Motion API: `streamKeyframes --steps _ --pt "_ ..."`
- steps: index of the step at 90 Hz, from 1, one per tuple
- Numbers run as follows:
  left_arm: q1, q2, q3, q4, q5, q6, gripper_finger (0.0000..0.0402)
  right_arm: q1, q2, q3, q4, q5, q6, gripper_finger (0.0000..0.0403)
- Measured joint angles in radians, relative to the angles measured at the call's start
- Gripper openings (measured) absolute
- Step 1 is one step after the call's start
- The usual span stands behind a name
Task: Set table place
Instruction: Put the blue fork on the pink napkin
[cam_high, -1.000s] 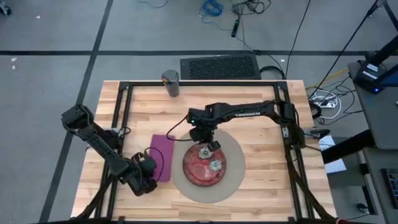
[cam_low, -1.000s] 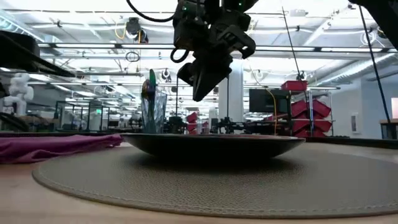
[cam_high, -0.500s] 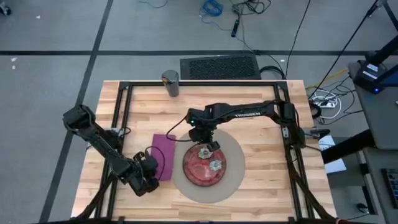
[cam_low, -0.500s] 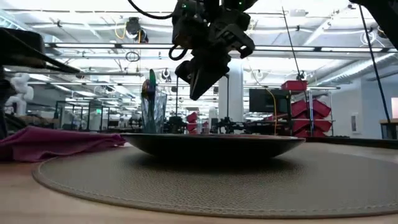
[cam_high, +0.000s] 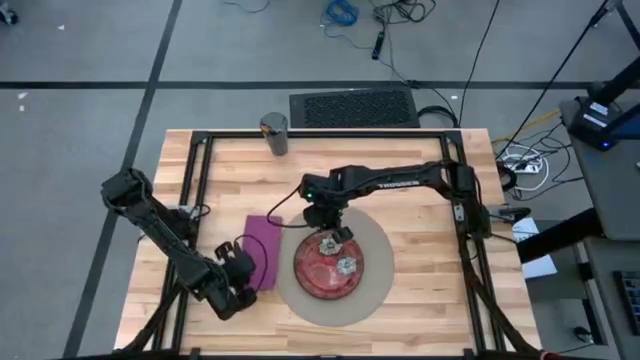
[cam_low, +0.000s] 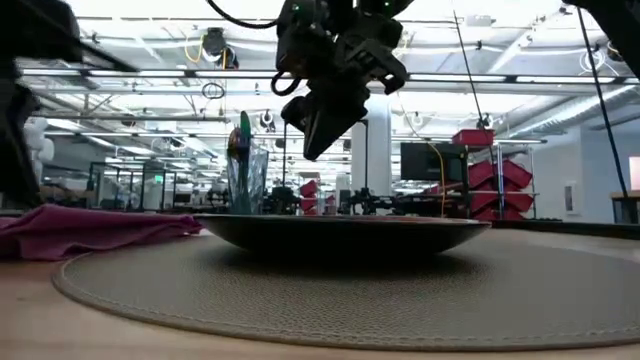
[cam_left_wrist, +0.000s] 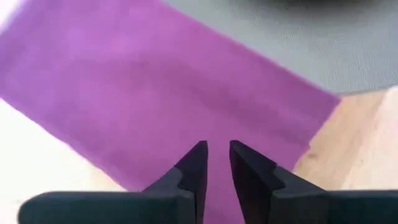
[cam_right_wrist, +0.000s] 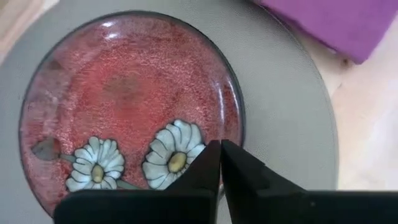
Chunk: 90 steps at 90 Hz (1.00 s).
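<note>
A purple napkin (cam_high: 262, 245) lies on the table (cam_high: 420, 160), left of the round beige mat (cam_high: 375, 285). A red plate with daisies (cam_high: 322, 272) rests on the mat. My left gripper (cam_high: 243, 266) is at the napkin's near end. In its wrist view its fingers (cam_left_wrist: 216, 146) stand a little apart over the purple cloth (cam_left_wrist: 155, 81). My right gripper (cam_high: 332, 232) hangs shut over the plate's far rim, clear above the plate (cam_right_wrist: 124, 93) in the low view (cam_low: 315, 150). My left gripper comes at the napkin's near end (cam_left_wrist: 205, 124) slanting down from the table's near left. Whether its fingertips touch the cloth, I cannot tell.
A glass with something colourful in it (cam_high: 274, 133) stands at the table's far edge, and shows behind the plate in the low view (cam_low: 245, 175). The black rail frame (cam_high: 200, 150) runs around the tabletop. Bare wood lies right of the mat.
In the low view the napkin's end by my left gripper has risen from flat into a bunched hump. My left gripper now shows larger at that view's left edge. My right gripper has kept almost still above the plate.
</note>
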Motion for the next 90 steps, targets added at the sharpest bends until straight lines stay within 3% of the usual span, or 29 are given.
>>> streamKeyframes --steps 19,29,46,57,66,80,90 --pt "0.028 0.000 0.140 -0.422 -0.143 -0.008 0.0056 -0.043 -0.141 0.014 0.017 0.067 -0.017 0.0000" --pt "0.065 -0.019 0.212 -0.626 -0.268 -0.011 0.0056 -0.078 -0.254 0.015 0.029 0.080 -0.015 0.0000" --pt "0.154 -0.168 0.237 -0.738 -0.505 0.015 0.0056 -0.129 -0.406 0.016 0.017 0.072 0.036 0.0015" --pt "0.225 -0.306 0.237 -0.718 -0.557 0.130 0.0064 -0.141 -0.445 0.016 -0.024 0.018 0.076 0.0047" --pt "0.293 -0.424 0.237 -0.617 -0.557 0.310 0.0079 -0.131 -0.448 0.001 -0.062 -0.004 0.105 0.0078" --pt "0.434 -0.564 0.216 -0.294 -0.402 0.750 0.0113 -0.102 -0.448 -0.114 -0.020 -0.002 0.124 0.0116" --pt "0.535 -0.615 0.183 -0.150 -0.279 0.981 0.0132 -0.084 -0.448 -0.244 0.089 -0.003 0.157 0.0127"
